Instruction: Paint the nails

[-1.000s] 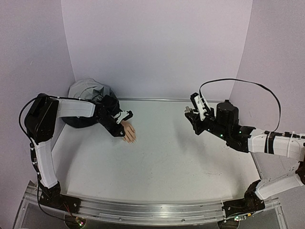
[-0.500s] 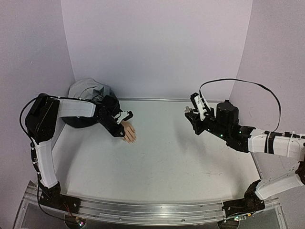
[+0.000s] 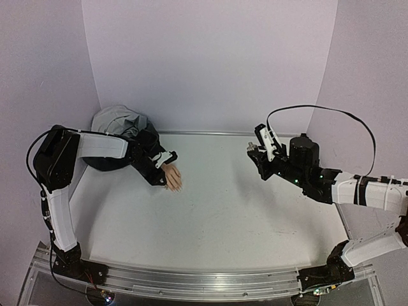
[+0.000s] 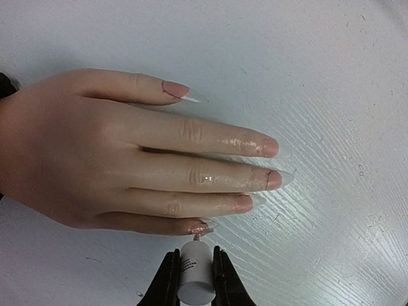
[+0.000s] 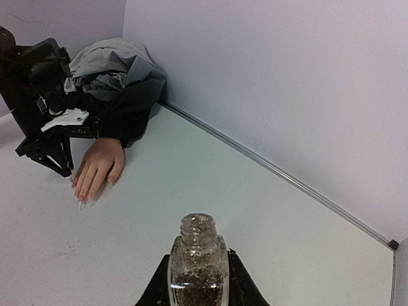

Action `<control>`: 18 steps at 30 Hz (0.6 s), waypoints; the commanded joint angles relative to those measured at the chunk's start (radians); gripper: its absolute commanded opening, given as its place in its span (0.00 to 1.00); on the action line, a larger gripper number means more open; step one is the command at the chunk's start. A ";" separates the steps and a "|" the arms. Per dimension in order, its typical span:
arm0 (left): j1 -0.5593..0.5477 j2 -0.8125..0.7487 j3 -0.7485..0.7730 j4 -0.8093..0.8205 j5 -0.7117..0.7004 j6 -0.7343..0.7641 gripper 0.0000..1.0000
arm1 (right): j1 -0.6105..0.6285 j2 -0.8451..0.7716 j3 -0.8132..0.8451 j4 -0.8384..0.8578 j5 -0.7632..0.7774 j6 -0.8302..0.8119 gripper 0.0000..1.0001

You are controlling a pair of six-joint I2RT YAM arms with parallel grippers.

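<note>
Low over white table [image 4: 331, 76], left gripper [image 4: 194, 258] pinches cap [image 4: 193, 284], brush [image 4: 197, 237] at nail [image 4: 203, 225].

Left pincer [image 4: 194, 262] low, clamped on white cap [image 4: 194, 282]; right pincer [image 5: 198, 284] raised, gripping bottle [image 5: 197, 255].

Readable text, labels, numbers: none. One trace only: a small dark printed mark on the white cap [image 4: 193, 275], near its upper end, too small and blurred to read.
</note>
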 commanded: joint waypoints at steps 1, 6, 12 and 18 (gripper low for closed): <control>-0.007 -0.048 0.004 0.004 -0.001 0.017 0.00 | -0.001 -0.007 0.002 0.077 -0.007 0.005 0.00; -0.013 -0.046 0.011 0.010 0.013 0.012 0.00 | 0.000 -0.004 0.002 0.077 -0.007 0.006 0.00; -0.017 -0.051 0.008 0.020 0.015 0.008 0.00 | 0.000 0.000 0.003 0.077 -0.007 0.007 0.00; -0.019 -0.084 -0.022 0.060 -0.008 -0.004 0.00 | 0.000 0.006 0.005 0.078 -0.007 0.008 0.00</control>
